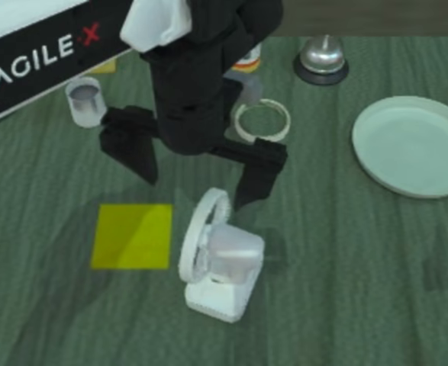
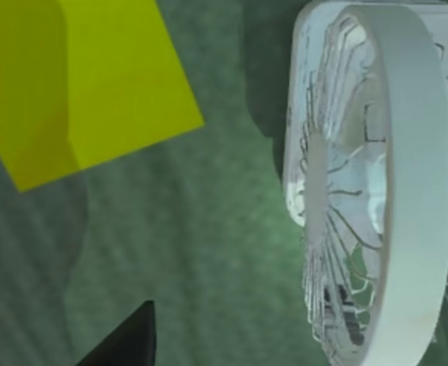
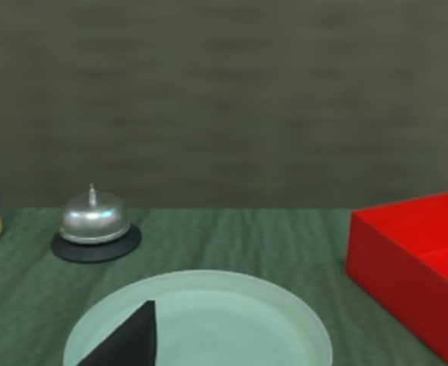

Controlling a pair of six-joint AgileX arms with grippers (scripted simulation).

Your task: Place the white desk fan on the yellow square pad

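White desk fan [image 1: 222, 263] stands upright on the table near its front edge, just right of the yellow square pad [image 1: 132, 235], not on it. My left gripper [image 1: 197, 179] hovers just behind both, fingers spread wide, nothing held. Judged: grasp not yet made; lifting and setting the fan on the pad remain. Farther back, a loose white ring [image 1: 262, 120]. Right arm parked off toward the white plate [image 1: 411, 145]; its gripper I cannot tell.
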